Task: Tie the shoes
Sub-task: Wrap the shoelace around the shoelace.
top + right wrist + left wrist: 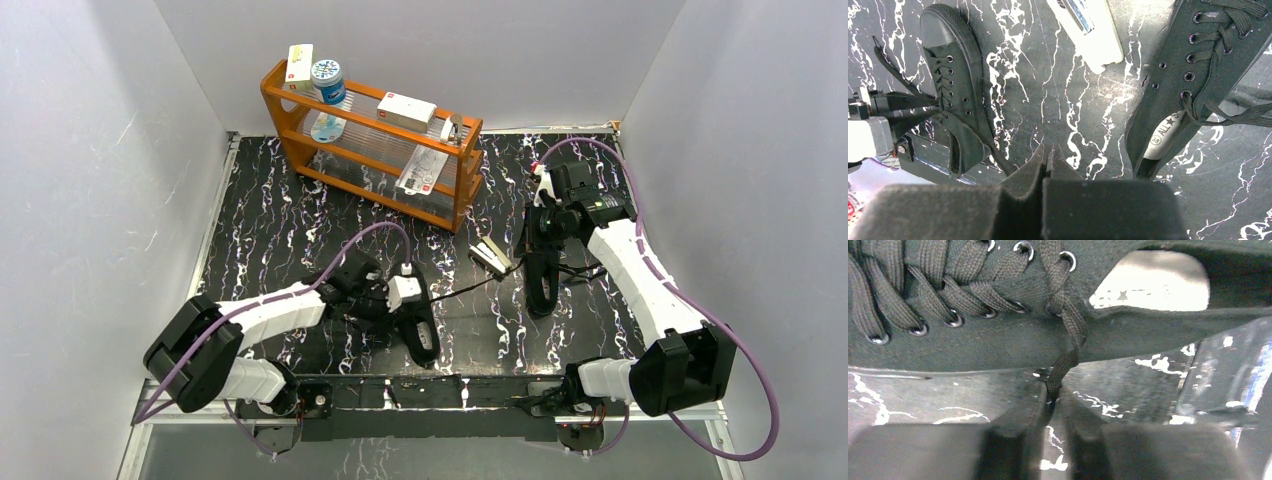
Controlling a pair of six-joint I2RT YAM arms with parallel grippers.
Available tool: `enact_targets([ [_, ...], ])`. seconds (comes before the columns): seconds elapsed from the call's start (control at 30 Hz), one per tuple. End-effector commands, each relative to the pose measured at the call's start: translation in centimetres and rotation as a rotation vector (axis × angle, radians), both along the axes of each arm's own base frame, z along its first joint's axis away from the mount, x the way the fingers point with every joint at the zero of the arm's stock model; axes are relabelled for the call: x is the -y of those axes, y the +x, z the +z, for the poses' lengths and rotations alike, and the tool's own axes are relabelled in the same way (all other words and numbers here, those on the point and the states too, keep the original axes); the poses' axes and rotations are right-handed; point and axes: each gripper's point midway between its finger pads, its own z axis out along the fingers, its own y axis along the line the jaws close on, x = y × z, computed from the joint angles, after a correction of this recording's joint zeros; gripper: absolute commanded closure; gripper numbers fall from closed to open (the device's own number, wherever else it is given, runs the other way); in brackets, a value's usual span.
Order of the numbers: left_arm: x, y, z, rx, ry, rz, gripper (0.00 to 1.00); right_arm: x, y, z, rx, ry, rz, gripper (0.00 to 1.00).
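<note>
Orange rack with boxes and a tin sits at the back of the counter, and a small striped box lies mid-counter between the left-side shoe and right-side shoe. Left-side shoe is just beyond the left hand, its lace dropping from the top eyelet into the narrow gap between the fingers; can't tell if it's actually pinched. Right hand is clenched on the left-side shoe's lace, hovering over bare counter with the right-side shoe just beside it and the left-side shoe further off.
</note>
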Motion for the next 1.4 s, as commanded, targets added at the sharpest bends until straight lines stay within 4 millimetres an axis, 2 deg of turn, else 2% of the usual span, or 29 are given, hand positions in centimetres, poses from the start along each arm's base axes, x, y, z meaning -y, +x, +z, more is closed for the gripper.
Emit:
enact_targets([
  [0.0,-0.5,1.8,-0.5,0.075,0.076,0.067,1.00,-0.3,-0.1,0.9,0.038,0.023,0.000,1.00],
  [0.07,-1.5,2.4,0.3,0.102,0.119,0.132,1.00,-0.4,0.2,1.6,0.049,0.031,-0.003,1.00],
  [0.1,-1.5,2.5,1.7,0.109,0.095,0.178,1.00,-0.4,0.3,2.0,0.067,0.039,-0.009,1.00],
  [0.17,-2.1,4.3,5.8,0.185,0.035,0.370,1.00,-0.8,0.2,1.8,0.078,0.069,-0.007,1.00],
  [0.2,-1.5,4.2,7.2,0.171,-0.008,0.406,1.00,-1.2,0.2,1.6,0.071,0.088,-0.006,1.00],
  [0.27,-0.5,4.4,8.8,0.138,-0.074,0.464,1.00,-2.0,0.6,1.6,0.071,0.130,0.000,1.00],
  [0.33,-0.6,4.6,9.7,0.134,-0.109,0.531,1.00,-2.7,1.2,1.6,0.065,0.161,0.007,1.00],
  [0.57,-0.2,3.7,10.2,0.130,-0.136,0.478,1.00,-5.4,2.1,1.2,0.014,0.244,0.030,1.00],
  [0.73,0.2,3.8,10.9,0.174,-0.200,0.444,1.00,-9.5,2.7,2.2,-0.003,0.290,0.088,1.00],
  [0.87,0.5,3.6,9.8,0.169,-0.220,0.432,1.00,-13.1,2.3,2.4,-0.048,0.358,0.122,1.00],
  [0.97,0.0,4.0,8.3,0.184,-0.160,0.432,1.00,-14.4,2.4,2.7,-0.070,0.444,0.098,1.00],
  [1.07,-1.5,4.3,7.0,0.182,-0.024,0.442,1.00,-14.1,2.5,3.4,-0.042,0.456,0.069,1.00],
  [1.23,-1.3,5.1,10.0,0.204,-0.008,0.442,1.00,-11.0,2.0,3.4,0.019,0.359,0.024,1.00],
  [1.37,-2.5,3.9,9.9,0.136,0.094,0.438,1.00,-8.0,1.5,3.5,0.081,0.258,-0.012,1.00],
])
